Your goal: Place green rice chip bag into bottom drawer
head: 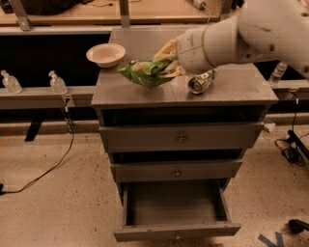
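The gripper (168,58) is clamped on the green rice chip bag (144,73), holding it just above the bench (241,89). Pickup looks done. Well below the gripper, the open bottom drawer (176,232) awaits the bag.

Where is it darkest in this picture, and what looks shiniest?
Camera view: darkest under the back bench and in the gap above the top drawer; the open bottom drawer is shaded inside. The tipped can glints most; the bowl looks bright. The gripper, above the cabinet top, holds the well-lit green rice chip bag.
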Tool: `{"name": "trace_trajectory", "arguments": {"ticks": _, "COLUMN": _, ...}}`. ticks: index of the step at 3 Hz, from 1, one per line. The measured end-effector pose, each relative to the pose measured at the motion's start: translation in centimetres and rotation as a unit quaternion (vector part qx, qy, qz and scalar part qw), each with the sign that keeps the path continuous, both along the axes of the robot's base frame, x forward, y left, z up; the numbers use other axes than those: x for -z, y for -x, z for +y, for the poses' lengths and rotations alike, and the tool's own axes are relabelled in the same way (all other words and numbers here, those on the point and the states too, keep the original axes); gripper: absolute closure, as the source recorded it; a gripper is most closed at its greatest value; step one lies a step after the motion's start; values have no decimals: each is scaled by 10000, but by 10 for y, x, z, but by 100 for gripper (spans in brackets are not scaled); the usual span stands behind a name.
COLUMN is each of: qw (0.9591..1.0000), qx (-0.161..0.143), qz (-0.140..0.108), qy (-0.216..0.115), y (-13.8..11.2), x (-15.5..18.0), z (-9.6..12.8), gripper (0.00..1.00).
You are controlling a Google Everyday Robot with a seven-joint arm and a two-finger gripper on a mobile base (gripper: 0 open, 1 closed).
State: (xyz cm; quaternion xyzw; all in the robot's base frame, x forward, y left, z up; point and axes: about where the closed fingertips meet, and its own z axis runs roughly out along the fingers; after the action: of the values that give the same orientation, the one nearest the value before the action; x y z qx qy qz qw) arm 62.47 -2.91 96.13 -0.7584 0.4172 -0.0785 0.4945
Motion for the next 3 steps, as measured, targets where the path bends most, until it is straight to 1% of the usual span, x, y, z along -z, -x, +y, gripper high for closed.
{"name": "trace_trajectory", "arguments": {"ticks": 1, "qw": 9969, "qx": -376, "qz": -142, "qy": -683, "y": 10, "x": -21, "z": -41, "gripper": 100}}
{"name": "trace_trajectory", "arguments": {"ticks": 2, "qw": 9849, "qx": -983, "qz": 195, "qy": -1412, "y": 18, "x": -4, "z": -77, "gripper": 100}}
{"name": "trace_trajectory", "arguments": {"ticks": 3, "qw": 9726, "qx": -1663, "qz": 372, "qy": -1581, "y": 25, "x": 12, "z": -90, "gripper": 100}}
